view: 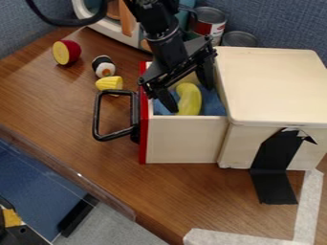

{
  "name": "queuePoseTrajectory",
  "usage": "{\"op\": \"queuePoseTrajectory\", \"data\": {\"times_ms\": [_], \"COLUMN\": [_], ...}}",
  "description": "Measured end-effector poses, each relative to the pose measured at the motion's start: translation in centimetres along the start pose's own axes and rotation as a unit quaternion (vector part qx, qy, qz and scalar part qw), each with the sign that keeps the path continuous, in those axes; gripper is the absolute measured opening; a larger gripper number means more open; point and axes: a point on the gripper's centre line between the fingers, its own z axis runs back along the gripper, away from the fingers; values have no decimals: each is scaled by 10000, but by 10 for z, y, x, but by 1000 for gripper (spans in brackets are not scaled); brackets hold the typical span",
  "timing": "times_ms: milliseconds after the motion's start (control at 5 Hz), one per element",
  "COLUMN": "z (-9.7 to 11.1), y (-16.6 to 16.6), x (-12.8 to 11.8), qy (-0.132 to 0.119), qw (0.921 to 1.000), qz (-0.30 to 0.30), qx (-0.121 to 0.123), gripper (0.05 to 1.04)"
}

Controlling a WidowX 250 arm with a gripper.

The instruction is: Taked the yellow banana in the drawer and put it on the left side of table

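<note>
The yellow banana (190, 99) is in the drawer (182, 139), near the middle of the frame, on a blue cloth (214, 104). The end effector (192, 99) is over it, with its fingers spread apart. The banana looks like a toy, so it should be light and firm, maybe a bit slippery. Best pinch it across its fat middle, or it could roll.

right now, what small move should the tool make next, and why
Probably close the tool gently on the banana: its fingers stand apart, one to either side of it, and the banana lies in the open drawer. How low the tips reach is hard to tell.
</note>
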Motion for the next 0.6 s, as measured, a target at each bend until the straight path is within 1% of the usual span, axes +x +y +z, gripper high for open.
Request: {"op": "queuePoseTrajectory", "data": {"times_ms": [400,600], "z": [-17,-22], "y": [-5,-5], "x": [8,10], "qy": [33,58], "qw": [9999,9998], "qz": [91,59], "qx": [125,182], "gripper": [999,958]}}
